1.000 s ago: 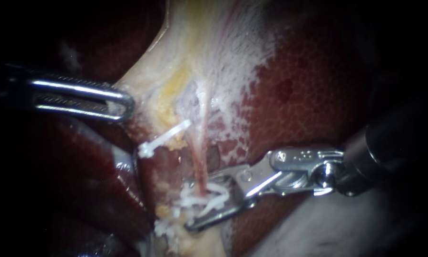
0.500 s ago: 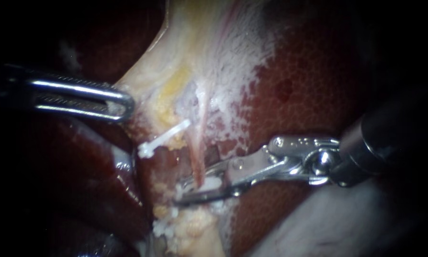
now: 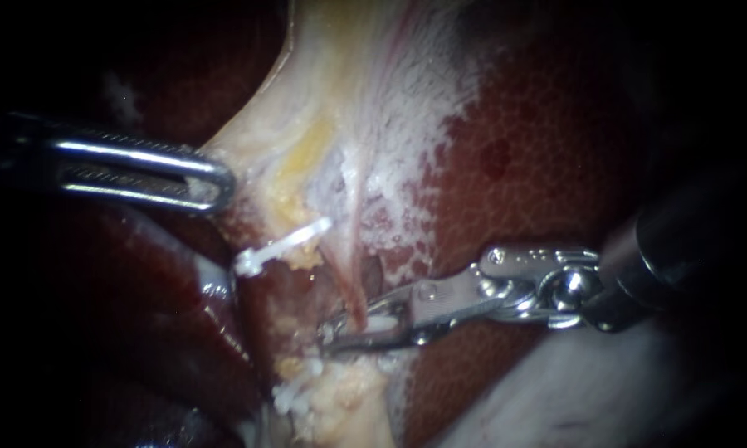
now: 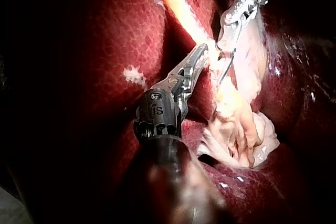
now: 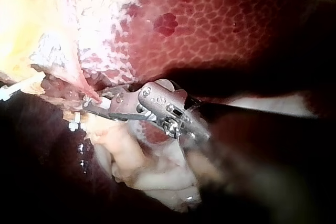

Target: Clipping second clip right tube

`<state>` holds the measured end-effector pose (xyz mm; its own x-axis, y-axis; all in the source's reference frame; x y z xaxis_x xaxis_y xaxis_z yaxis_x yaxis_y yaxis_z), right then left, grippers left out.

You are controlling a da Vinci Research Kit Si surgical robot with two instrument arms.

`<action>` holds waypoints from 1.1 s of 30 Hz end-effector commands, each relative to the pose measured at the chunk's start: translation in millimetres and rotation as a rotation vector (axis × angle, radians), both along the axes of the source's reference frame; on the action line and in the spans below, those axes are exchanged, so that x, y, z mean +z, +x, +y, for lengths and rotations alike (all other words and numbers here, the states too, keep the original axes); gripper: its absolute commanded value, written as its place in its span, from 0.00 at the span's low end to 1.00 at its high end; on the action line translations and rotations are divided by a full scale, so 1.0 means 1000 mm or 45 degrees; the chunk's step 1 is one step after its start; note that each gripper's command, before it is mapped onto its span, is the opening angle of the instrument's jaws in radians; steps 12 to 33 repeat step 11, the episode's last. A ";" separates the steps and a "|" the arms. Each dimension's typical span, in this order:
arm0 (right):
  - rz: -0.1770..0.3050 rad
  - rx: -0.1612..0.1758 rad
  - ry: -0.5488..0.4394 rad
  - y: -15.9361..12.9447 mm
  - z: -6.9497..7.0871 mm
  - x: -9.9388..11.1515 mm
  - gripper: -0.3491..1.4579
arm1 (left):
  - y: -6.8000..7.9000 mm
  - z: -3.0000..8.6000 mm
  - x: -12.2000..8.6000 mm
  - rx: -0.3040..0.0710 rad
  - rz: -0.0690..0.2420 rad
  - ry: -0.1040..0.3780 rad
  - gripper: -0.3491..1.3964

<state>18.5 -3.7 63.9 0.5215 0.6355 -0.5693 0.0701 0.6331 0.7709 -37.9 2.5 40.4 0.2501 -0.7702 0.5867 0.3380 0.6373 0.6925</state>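
Endoscope view, 9 o'clock: left instrument [image 3: 216,181] comes in level. Its jaws are pressed together and pinch the edge of the pale tissue [image 3: 307,108], which fans up toward 12 o'clock. The left wrist view agrees: the jaw tips nip that pale band. Just below centre-left, the other clip [image 3: 280,247] lies slanted across the tissue, at about 10 o'clock from the right jaws; can't tell what it grips. Centre: a thin pink tube [image 3: 353,265] runs down from the pale tissue straight into the right jaws. Right instrument [image 3: 330,334] enters from 3 o'clock with its jaw tips pointing toward 8 o'clock. The jaws are nearly closed, squeezing a white clip [image 3: 380,318] from both sides, and the tube passes through that clip. The right wrist view shows the same, with the tube's lower end caught between the jaws. A yellowish fatty lump [image 3: 340,398] sits at 6 o'clock, just under the jaws. Mottled red liver [image 3: 539,166] fills the field from 1 to 3 o'clock, behind the right instrument.
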 end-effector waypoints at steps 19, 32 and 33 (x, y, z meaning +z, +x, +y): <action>0.000 0.000 0.000 0.0000 0.0000 0.0000 0.00 | -0.0001 0.0000 0.0000 0.000 0.001 0.000 0.00; 0.000 0.000 0.000 0.0000 0.0000 0.0000 0.00 | -0.0001 0.0000 0.0000 0.000 0.001 0.000 0.00; 0.000 0.000 0.000 0.0000 0.0000 0.0000 0.00 | -0.0001 0.0000 0.0000 0.000 0.001 0.000 0.00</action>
